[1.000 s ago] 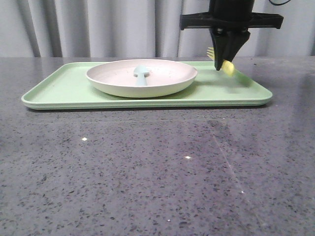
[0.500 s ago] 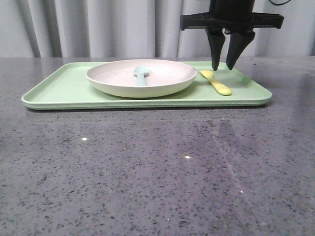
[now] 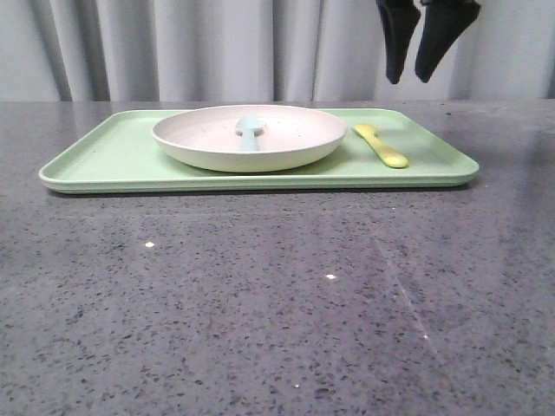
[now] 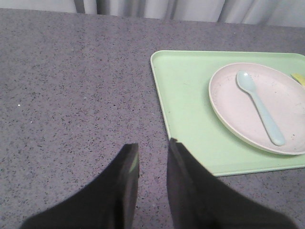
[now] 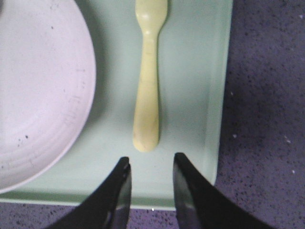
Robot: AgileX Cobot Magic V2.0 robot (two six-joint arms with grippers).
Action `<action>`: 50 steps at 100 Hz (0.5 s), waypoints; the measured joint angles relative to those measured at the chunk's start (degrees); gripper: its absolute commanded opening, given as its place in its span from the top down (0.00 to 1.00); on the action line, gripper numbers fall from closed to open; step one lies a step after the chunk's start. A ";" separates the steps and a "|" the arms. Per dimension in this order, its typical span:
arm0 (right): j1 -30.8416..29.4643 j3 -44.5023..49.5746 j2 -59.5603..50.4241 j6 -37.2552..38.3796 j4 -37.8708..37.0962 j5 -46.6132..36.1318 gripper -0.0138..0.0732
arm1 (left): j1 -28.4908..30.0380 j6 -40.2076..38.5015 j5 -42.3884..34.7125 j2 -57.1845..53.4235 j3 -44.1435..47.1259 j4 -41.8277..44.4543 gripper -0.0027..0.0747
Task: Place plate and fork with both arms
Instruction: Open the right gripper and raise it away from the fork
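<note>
The cream-white plate [image 3: 250,136] sits on the light-green tray [image 3: 104,156] and holds a pale blue spoon [image 3: 249,132]. The yellow fork [image 3: 381,145] lies flat on the tray just right of the plate; it also shows in the right wrist view [image 5: 147,76]. My right gripper [image 3: 418,80] is open and empty, raised well above the fork, and shows in its own view [image 5: 150,162]. My left gripper [image 4: 152,145] is open and empty above the grey table, beside the tray's left end [image 4: 164,95]. It is out of the front view. The plate [image 4: 224,95] and spoon [image 4: 259,112] show in the left wrist view.
The grey speckled table [image 3: 277,295] spreads in front of the tray. A grey curtain [image 3: 173,48] hangs behind the table's far edge.
My right gripper opened and let the fork drop onto the tray, then rose up and to the side, away from it. The fork now lies still beside the plate.
</note>
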 measured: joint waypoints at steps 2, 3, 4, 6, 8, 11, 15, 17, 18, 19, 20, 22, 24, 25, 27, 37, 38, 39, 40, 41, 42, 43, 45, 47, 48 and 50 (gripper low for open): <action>0.00 1.03 -1.04 0.00 0.00 -0.40 0.56 | 0.00 0.00 -0.17 0.00 0.00 0.00 0.77; 0.00 1.39 -1.74 0.00 0.00 -0.72 0.56 | 0.00 0.00 -0.29 0.00 0.00 0.00 0.77; 0.00 2.10 -2.09 0.00 0.00 -0.91 0.56 | 0.00 0.00 -0.27 0.00 0.00 0.00 0.77; 0.00 3.20 -3.17 0.00 0.00 -1.56 0.56 | 0.00 0.00 -0.41 0.00 0.00 0.00 0.77; 0.00 3.94 -4.27 0.00 0.00 -2.19 0.56 | 0.00 0.00 -0.52 0.00 0.00 0.00 0.77; 0.00 5.84 -5.76 -0.11 0.00 -3.08 0.56 | 0.00 0.00 -0.66 -0.07 0.12 0.00 0.77; 0.00 7.79 -8.06 -0.11 0.00 -4.59 0.56 | 0.00 0.00 -0.79 -0.38 0.37 0.00 0.77; 0.00 9.00 -9.23 -0.11 0.00 -5.35 0.56 | 0.00 0.00 -1.12 -0.60 0.58 0.00 0.77; 0.00 9.83 -9.63 -0.11 0.00 -5.62 0.56 | 0.00 0.00 -1.14 -0.61 0.66 0.00 0.77; 0.00 10.24 -10.43 -0.11 0.00 -6.14 0.56 | 0.00 0.00 -1.35 -0.77 0.69 0.00 0.77; 0.00 11.09 -10.83 -0.11 0.00 -6.40 0.56 | 0.00 0.00 -1.43 -0.77 0.94 0.00 0.77; 0.00 11.94 -12.03 -0.11 0.00 -7.20 0.56 | 0.00 0.00 -1.60 -1.13 1.26 0.00 0.77; 0.00 13.23 -13.23 -0.11 0.00 -8.00 0.56 | 0.00 0.00 -1.88 -1.44 1.62 0.00 0.77; 0.00 14.12 -13.62 -0.11 0.00 -8.28 0.56 | 0.00 0.00 -1.86 -1.55 1.76 0.00 0.77; 0.00 15.46 -14.86 -0.11 0.00 -9.07 0.56 | 0.00 0.00 -2.12 -1.93 2.13 0.00 0.77; 0.00 21.65 -20.53 -0.11 0.00 -12.30 0.56 | 0.00 0.00 -2.77 -4.16 3.95 0.00 0.77; 0.00 22.09 -21.35 -0.11 0.00 -12.70 0.56 | 0.00 0.00 -2.77 -4.33 4.17 0.00 0.77; 0.00 22.94 -21.76 -0.11 0.00 -12.93 0.56 | 0.00 0.00 -2.77 -4.52 4.27 0.00 0.77; 0.00 23.38 -22.57 -0.11 0.00 -13.33 0.56 | 0.00 0.00 -2.77 -4.89 4.39 0.00 0.77; 0.00 24.24 -22.98 -0.11 0.00 -13.53 0.56 | 0.00 0.00 -2.88 -5.08 4.63 0.00 0.77; 0.00 24.67 -23.38 -0.11 0.00 -13.71 0.56 | 0.00 0.00 -2.88 -5.44 4.74 0.00 0.77; 0.00 25.08 -24.19 -0.11 0.00 -14.08 0.56 | 0.00 0.00 -3.04 -5.62 4.97 0.00 0.77; 0.00 26.32 -25.44 -0.11 0.00 -14.60 0.56 | 0.00 0.00 -3.17 -6.15 5.33 0.00 0.77; 0.00 27.53 -26.67 -0.11 0.00 -15.21 0.56 | 0.00 0.00 -3.18 -6.65 5.55 0.00 0.77; 0.00 28.33 -27.09 -0.11 0.00 -15.39 0.56 | 0.00 0.00 -3.27 -6.81 5.80 0.00 0.77; 0.00 29.13 -28.32 -0.11 0.00 -16.05 0.56 | 0.00 0.00 -3.40 -7.31 6.14 0.00 0.77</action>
